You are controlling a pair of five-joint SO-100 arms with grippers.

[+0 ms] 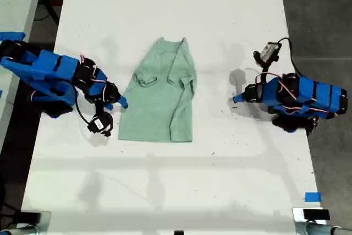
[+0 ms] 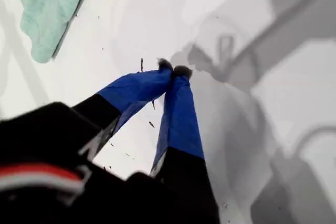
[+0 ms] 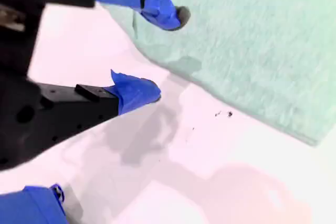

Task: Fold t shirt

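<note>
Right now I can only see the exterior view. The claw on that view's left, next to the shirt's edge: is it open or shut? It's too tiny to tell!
Observer: That is the second claw. The second wrist view shows it open, with one fingertip over the edge of the t shirt and the other over the bare table.
Operator: And the claw on my view's right, is it holding something?
Observer: No. The first wrist view shows the first claw shut on nothing. Its tips are together above the table, and the t shirt lies well apart from it.
</note>
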